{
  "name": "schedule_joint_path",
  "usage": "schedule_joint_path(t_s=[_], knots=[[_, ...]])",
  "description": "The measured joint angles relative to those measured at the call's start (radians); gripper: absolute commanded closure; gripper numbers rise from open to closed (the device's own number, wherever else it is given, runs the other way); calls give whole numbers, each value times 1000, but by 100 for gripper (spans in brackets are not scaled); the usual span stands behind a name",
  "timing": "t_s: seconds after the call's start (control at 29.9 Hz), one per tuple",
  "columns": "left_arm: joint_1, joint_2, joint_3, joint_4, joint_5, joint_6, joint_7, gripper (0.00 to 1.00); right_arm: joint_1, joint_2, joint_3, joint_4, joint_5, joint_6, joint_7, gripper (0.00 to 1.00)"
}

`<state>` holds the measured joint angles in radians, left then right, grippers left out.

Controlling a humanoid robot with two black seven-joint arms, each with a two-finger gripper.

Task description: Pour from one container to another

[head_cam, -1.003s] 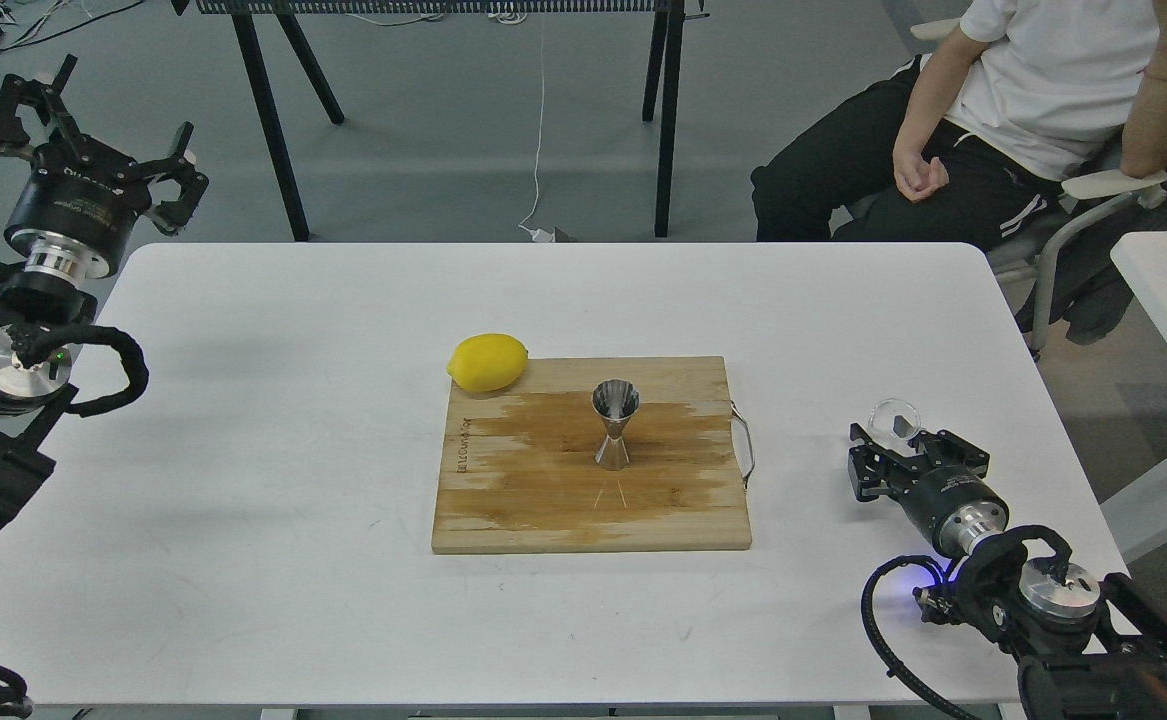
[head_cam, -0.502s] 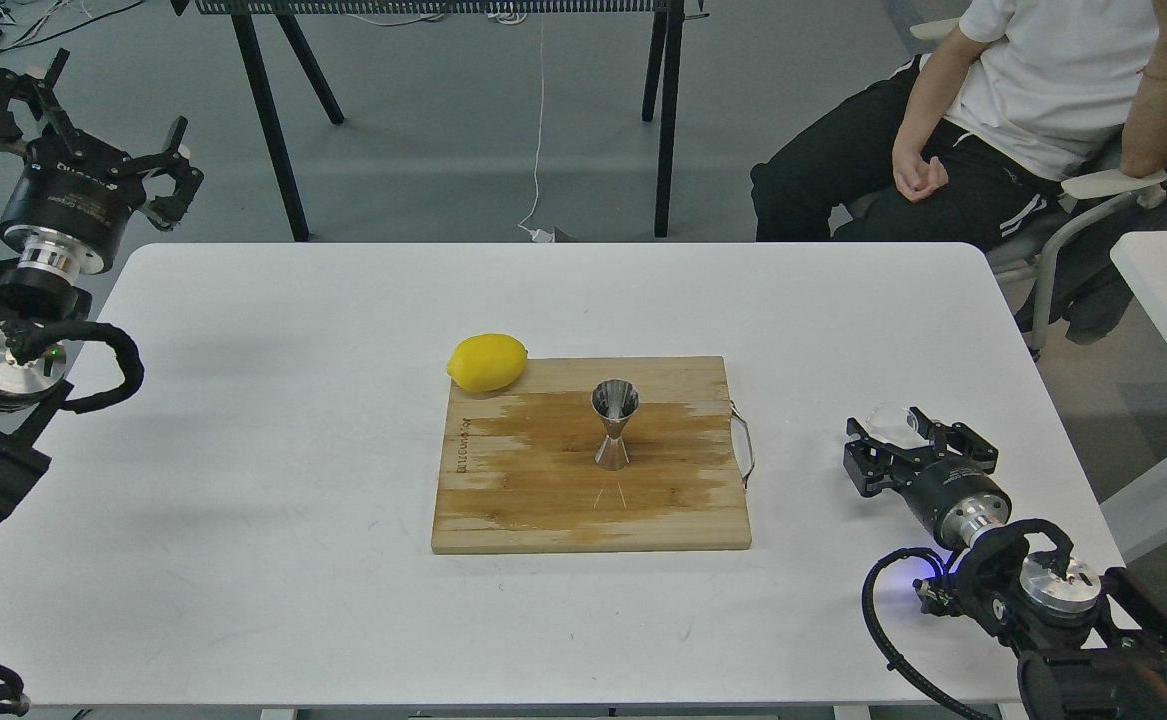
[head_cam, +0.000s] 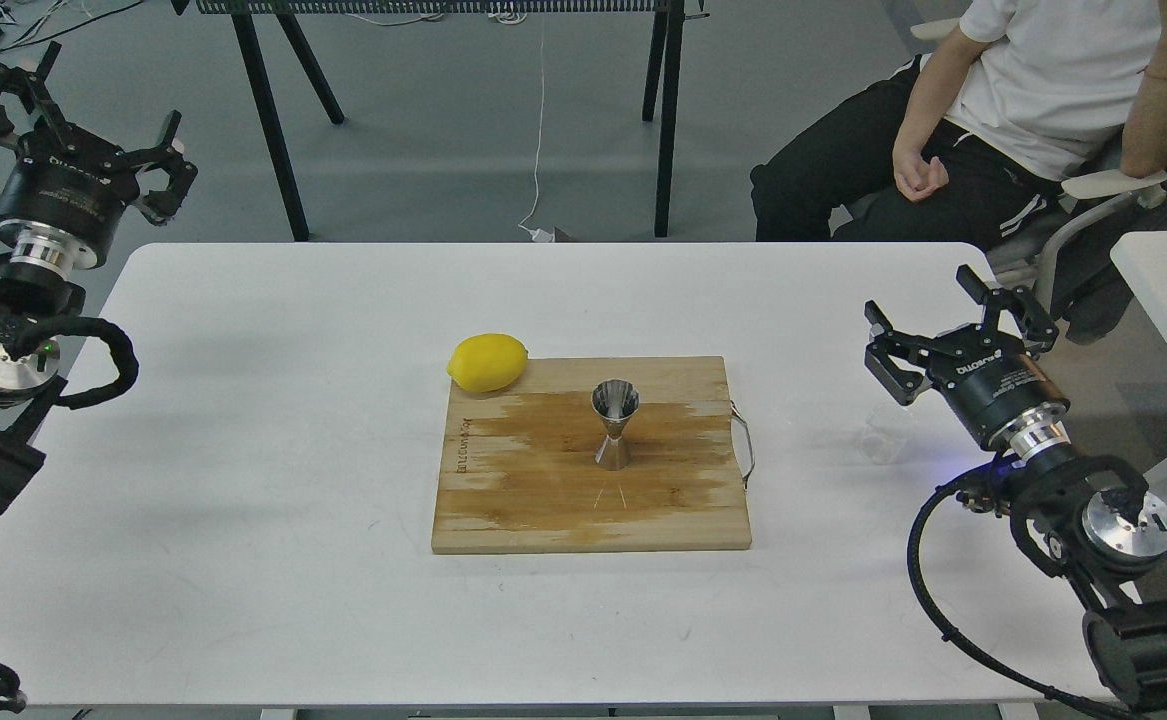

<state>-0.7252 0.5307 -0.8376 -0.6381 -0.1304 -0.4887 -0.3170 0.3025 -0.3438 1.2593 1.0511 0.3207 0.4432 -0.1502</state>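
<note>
While both end effectors, left (head_cam: 71,118), right (head_cam: 953,322), gape wide, glass cup (head_cam: 886,433) sits free, jigger (head_cam: 615,424) on board (head_cam: 543,500), lettering illegible

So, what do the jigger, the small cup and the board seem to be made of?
The jigger: polished steel, seemingly; it is shiny and mirror-like. The small cup: clear glass or plastic, see-through, barely visible against the table. The board: wood, with visible grain and a darker, possibly damp, patch.
</note>
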Motion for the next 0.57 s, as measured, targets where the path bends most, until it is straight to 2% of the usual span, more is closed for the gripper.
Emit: schedule_joint_path(t_s=[0.1,0.27,0.57], knots=[[1,-3,1,0,0,0,-2,0,84,-10,1,-69,-52,38,29,0],[7,-4,-3,0,0,0,-5,0,214,-13,2,-161,-69,45,81,0],[10,-6,-3,2,0,0,-5,0,355,39,-14,-306,-69,46,89,0]])
